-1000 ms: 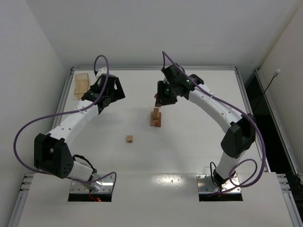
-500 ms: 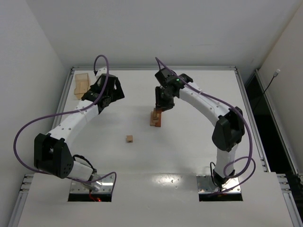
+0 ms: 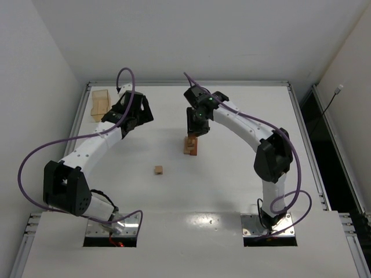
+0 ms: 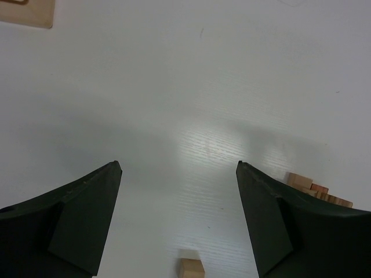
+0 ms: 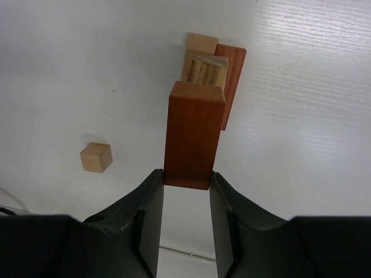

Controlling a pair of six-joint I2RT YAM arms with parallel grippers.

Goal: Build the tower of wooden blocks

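Observation:
The wood block tower (image 3: 191,145) stands mid-table, tan and reddish-brown blocks stacked; it also shows in the right wrist view (image 5: 211,66) and at the right edge of the left wrist view (image 4: 316,191). My right gripper (image 5: 186,182) is shut on a reddish-brown bar (image 5: 193,134) and holds it right above the tower; in the top view this gripper (image 3: 195,128) hangs over the stack. A loose tan cube (image 3: 158,169) lies on the table to the tower's near left, also in both wrist views (image 5: 95,158) (image 4: 191,269). My left gripper (image 4: 178,174) is open and empty, at the far left (image 3: 130,119).
A translucent tan plastic box (image 3: 99,103) stands at the far left corner of the table; its corner shows in the left wrist view (image 4: 26,13). The white table has a raised metal rim (image 3: 297,110) around it.
My right gripper has moved down toward the tower with the reddish-brown bar. The left arm has barely moved.

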